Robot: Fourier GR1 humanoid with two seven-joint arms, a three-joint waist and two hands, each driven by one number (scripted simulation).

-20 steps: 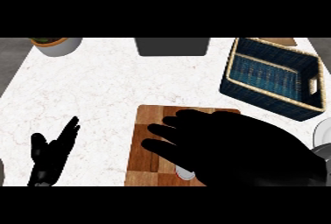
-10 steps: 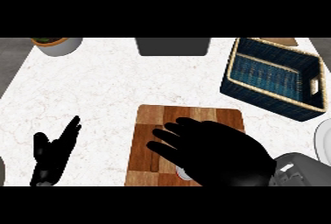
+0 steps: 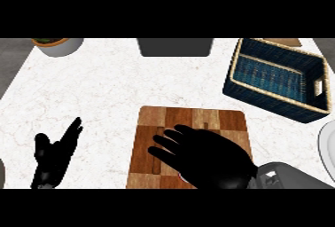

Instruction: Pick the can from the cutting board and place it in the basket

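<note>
Black right hand [image 3: 209, 162] sits palm-down over the lower half of the wooden cutting board [image 3: 196, 117], grey forearm coming in from the bottom right corner. Can't tell from this angle whether it's clamped on anything or just hovering.

Can [image 3: 183, 178]: almost fully hidden. There's only a small reddish-white sliver at the palm's lower left edge, which I read as the can. So it's on the board, under the hand, not lifted as far as I can see.

Board lies flat on the white marbled tabletop [image 3: 98, 97]. Basket [image 3: 274, 104] is up and to the right, well apart from the board, blue lining, nothing visible inside.

Left hand [image 3: 56, 155] is resting relaxed at lower left, off the board, holding nothing.

Also around: plant pot [image 3: 57, 45] top left, grey container [image 3: 174, 46] top centre, plate [image 3: 327, 146] at the right edge.

Status, my read:
- reach: done
- grasp: unconfirmed
- lift, carry up and right, release in basket: all left

Early stage.
</note>
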